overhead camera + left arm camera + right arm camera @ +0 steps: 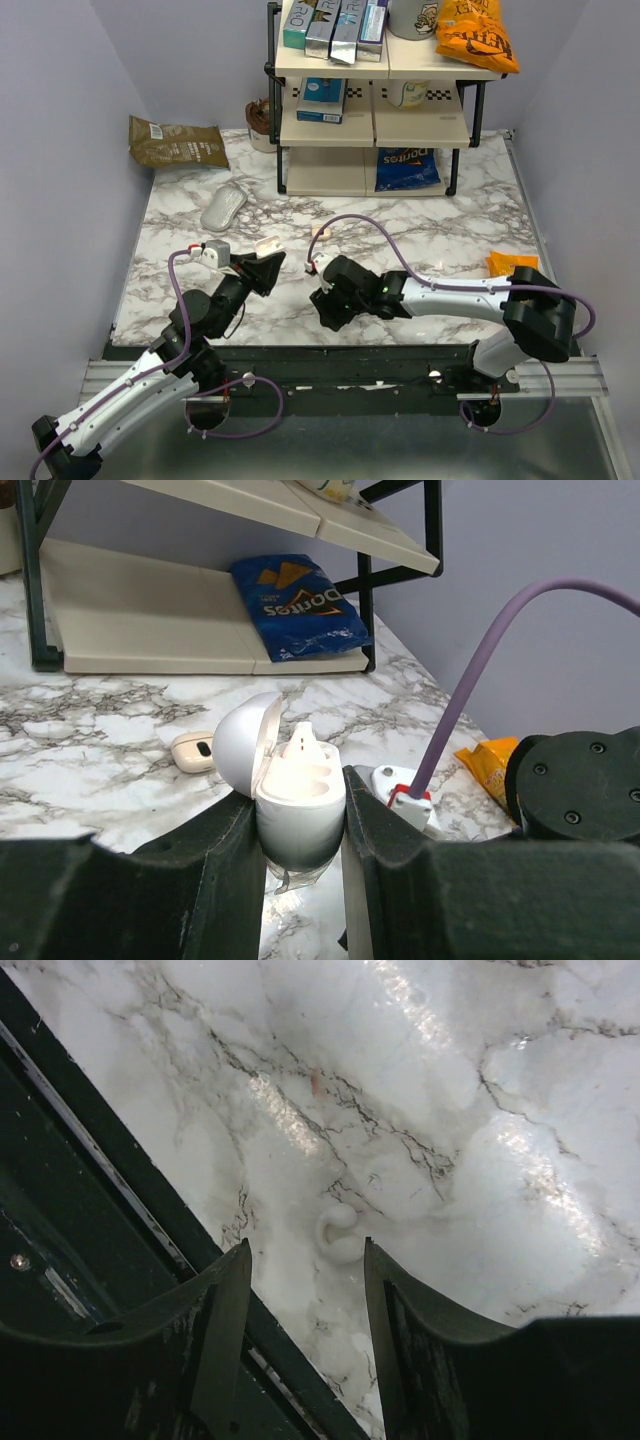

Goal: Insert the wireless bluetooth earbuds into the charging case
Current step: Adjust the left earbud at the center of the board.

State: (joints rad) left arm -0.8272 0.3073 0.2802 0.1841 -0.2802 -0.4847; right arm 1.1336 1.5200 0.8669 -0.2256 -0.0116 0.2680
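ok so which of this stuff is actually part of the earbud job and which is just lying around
For the job:
charging case, lid open, clamped in the left gripper
white earbud, loose on the table

Just lying about:
computer mouse
blue Doritos bag
brown bag
orange packet
shelf rack with its boxes

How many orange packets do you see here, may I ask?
2: the large orange packet atop the rack, the small orange packet on the table at right. Others may be hidden.
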